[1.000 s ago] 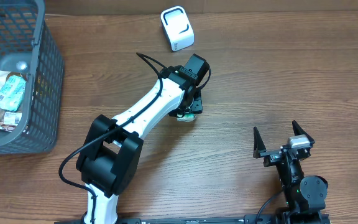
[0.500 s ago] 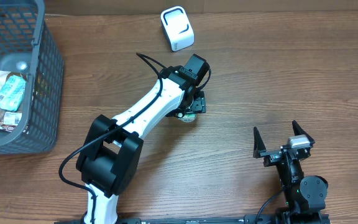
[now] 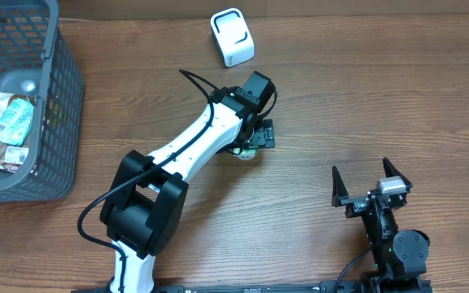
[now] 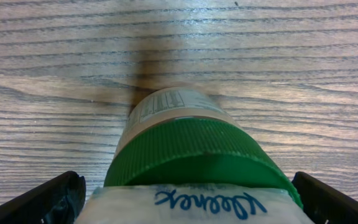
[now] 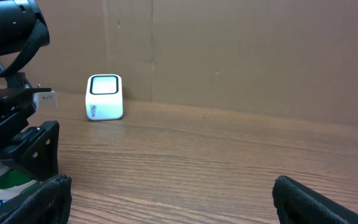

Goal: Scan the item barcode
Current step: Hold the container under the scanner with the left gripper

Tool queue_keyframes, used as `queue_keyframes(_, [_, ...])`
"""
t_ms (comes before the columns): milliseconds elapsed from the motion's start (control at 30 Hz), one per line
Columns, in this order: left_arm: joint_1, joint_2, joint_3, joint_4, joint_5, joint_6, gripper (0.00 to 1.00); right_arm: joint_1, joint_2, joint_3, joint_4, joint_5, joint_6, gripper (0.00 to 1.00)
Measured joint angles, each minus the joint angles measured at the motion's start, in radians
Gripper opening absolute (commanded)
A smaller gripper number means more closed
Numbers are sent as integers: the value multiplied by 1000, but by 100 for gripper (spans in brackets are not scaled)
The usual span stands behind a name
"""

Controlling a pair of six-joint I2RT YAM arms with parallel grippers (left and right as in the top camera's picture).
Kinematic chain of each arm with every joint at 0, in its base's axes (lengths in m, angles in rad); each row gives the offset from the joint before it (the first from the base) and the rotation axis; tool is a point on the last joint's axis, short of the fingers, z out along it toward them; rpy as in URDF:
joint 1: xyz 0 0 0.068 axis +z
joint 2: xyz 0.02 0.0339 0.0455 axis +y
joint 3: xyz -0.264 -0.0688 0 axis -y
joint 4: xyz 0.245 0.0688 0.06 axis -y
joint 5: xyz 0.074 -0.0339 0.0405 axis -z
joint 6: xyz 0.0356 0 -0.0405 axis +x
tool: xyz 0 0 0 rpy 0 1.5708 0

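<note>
The left pincer (image 3: 254, 142) stands wide open over the middle of the tabletop (image 3: 365, 89) and holds nothing. In the left wrist view its two fingers (image 4: 53, 198) sit at the bottom corners, each with a gap between it and the jar (image 4: 166, 107) standing between them. The jar stands upright on the wood. Its ribbed green lid (image 4: 194, 146) points toward the wrist and its printed label faces sideways, though the print is too blurred to read. A white packet (image 4: 197, 204) with blue script lies on top of the lid.

The white scanner (image 3: 232, 37) stands at the far side of the tabletop, well apart from the jar. A grey mesh basket (image 3: 62, 114) stands at the far left with wrapped packets (image 3: 10, 124) inside.

The right pincer (image 3: 361, 171) is at the near right, well apart from everything. It is spread fully with nothing between its fingers, and its wrist view looks across bare wood toward the scanner.
</note>
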Motion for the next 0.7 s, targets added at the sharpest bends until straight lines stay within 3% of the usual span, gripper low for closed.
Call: queue_keyframes(700, [21, 0, 37, -96, 0, 30, 99, 0, 0, 0, 0, 1, 0, 100])
